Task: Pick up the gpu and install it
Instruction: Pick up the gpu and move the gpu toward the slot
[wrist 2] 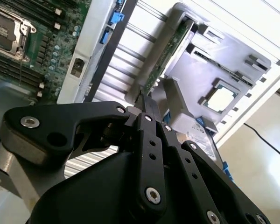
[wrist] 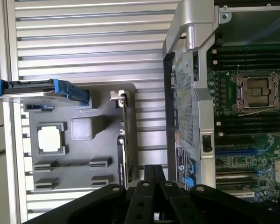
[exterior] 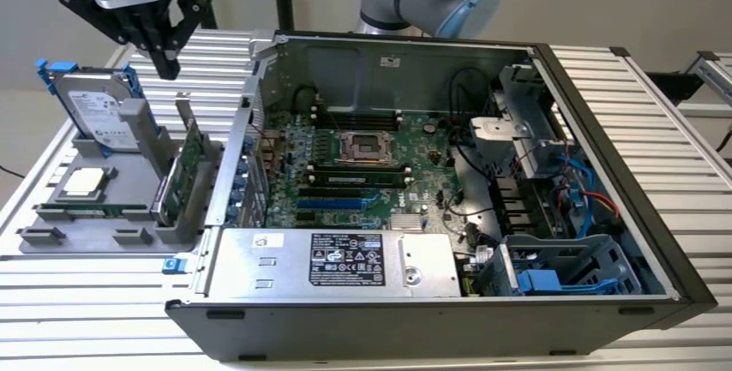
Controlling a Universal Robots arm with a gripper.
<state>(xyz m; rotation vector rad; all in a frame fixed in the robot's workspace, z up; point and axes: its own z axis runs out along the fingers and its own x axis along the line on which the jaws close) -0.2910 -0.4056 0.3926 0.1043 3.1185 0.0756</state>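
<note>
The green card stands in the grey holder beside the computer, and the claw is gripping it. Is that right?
Not quite. The gripper hangs above the gpu with a gap between, not gripping it, as the exterior view shows. The gpu does stand in the grey holder beside the computer.

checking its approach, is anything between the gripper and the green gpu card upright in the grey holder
Nothing visible. The black gripper hangs just above the upright green gpu card, only open air between them. The silver hard drive with blue rails stands aside.
</note>
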